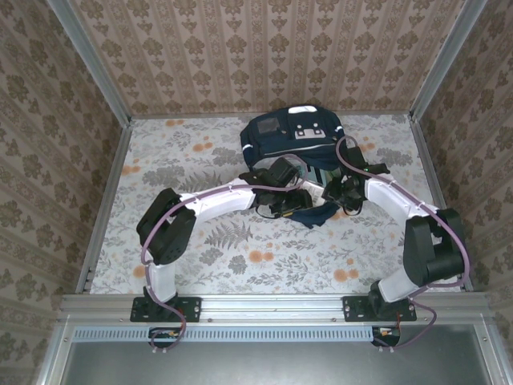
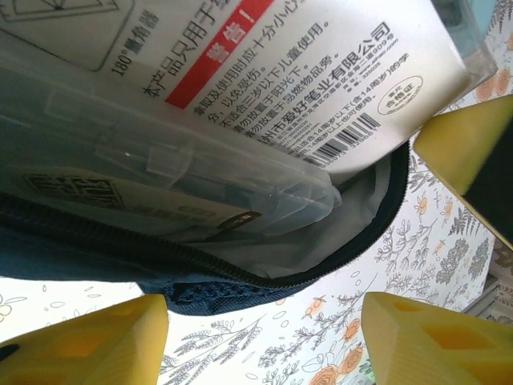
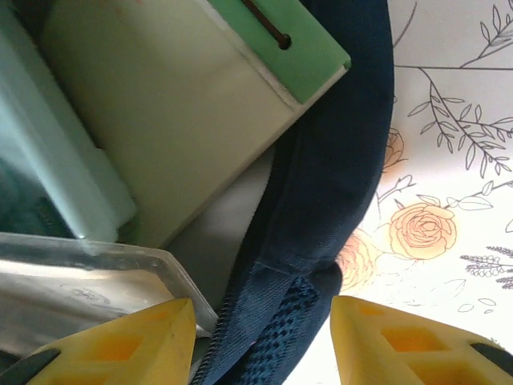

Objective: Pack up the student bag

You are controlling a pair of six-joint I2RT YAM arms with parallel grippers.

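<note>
The student bag (image 1: 292, 132) is seen lying at the far middle of the floral table (image 1: 200, 249), its mouth turned toward the arms. It is dark navy with thin white stripes, grey-white patches on top and a zipped rim with a mesh edge. Inside the mouth a clear plastic stationery case (image 2: 240, 88) with a printed label and barcode is lodged, beside a green-covered notebook (image 3: 200, 104) and a pale mint box (image 3: 56, 160). The left gripper (image 2: 264, 321) is held just before the rim, its jaws released and empty. The right gripper (image 3: 260, 309) is set astride the rim, its jaws spread, with the fabric between them but not visibly pinched. The case is judged only partly seated, so it should be nudged flat below the zipper line while the rim is kept wide, and the jaws should be drawn straight back so the zipper is not snagged.
</note>
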